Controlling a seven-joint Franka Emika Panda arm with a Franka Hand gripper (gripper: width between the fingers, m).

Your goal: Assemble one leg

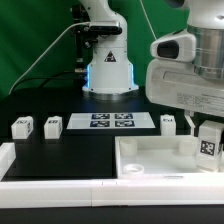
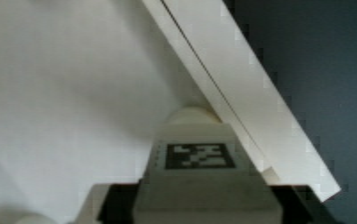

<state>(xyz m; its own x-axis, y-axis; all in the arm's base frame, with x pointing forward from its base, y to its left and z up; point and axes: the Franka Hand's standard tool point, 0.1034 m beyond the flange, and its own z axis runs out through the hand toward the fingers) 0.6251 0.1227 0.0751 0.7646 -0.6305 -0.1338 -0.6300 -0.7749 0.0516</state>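
Tabletop (image 1: 150, 166) is lying as the big white tray and serving as the landmark here. Marker board (image 1: 110, 122) is sitting just behind the tabletop's far rim. Gripper (image 1: 207, 134) is hanging over the tabletop's near corner on the exterior view's right, its fingers clamping the leg (image 1: 208, 146) from both sides. The leg is pointing down just inside the tabletop's rim (image 2: 246, 95), marker facing the wrist camera. Can't tell whether its end is touching the surface. Three spare legs (image 1: 52, 125) are standing behind the tabletop, two well off to the exterior view's left and one near the gripper.

Risk, judging: the leg is sitting so close to the rim that a small offset could catch it on the wall, tilting it in the grip or missing the mounting hole.
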